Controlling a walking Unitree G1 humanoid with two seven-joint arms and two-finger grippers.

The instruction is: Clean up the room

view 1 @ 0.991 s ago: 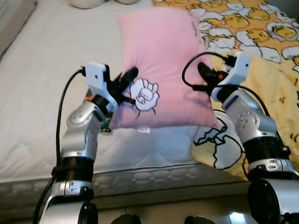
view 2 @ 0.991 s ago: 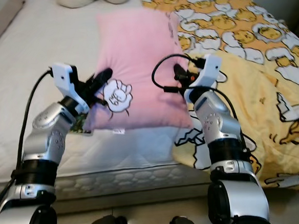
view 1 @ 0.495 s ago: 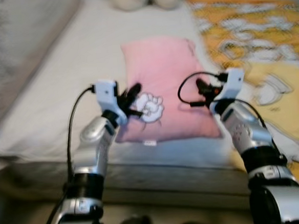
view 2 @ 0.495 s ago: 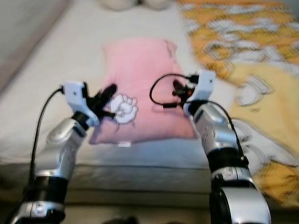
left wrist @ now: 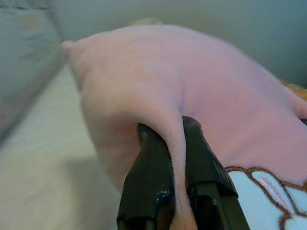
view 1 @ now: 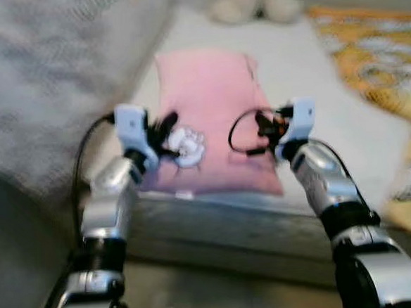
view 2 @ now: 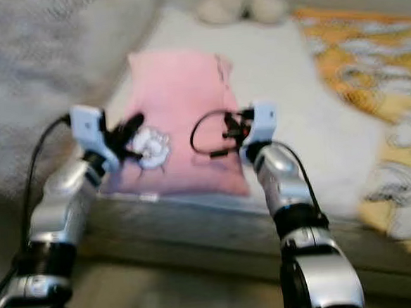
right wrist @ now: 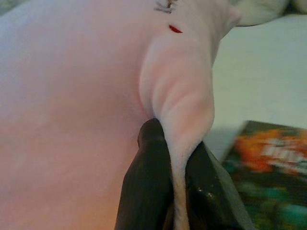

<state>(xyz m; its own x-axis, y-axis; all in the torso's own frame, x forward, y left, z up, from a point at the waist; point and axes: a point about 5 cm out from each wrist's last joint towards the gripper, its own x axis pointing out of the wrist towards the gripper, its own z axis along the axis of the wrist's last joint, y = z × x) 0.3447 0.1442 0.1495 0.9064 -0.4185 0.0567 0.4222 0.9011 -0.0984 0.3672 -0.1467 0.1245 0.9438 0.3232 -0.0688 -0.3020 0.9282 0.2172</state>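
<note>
Both arms hold the pink pillow [view 1: 209,104], which is held up above the bed [view 1: 309,118] near its front edge: the left gripper [left wrist: 175,158] pinches a fold at one side and the right gripper [right wrist: 175,153] pinches the other side edge. To carry it well, I think both jaws must stay pressed together on the cloth and rise evenly, so neither thin fold slips out.

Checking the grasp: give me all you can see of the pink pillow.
The pillow is soft pink fabric with a white cartoon patch outlined in brown near its front. It is held lengthwise over the white bed. The left gripper and right gripper each pinch a fold of its fabric at opposite sides. Head views are blurred.
</note>
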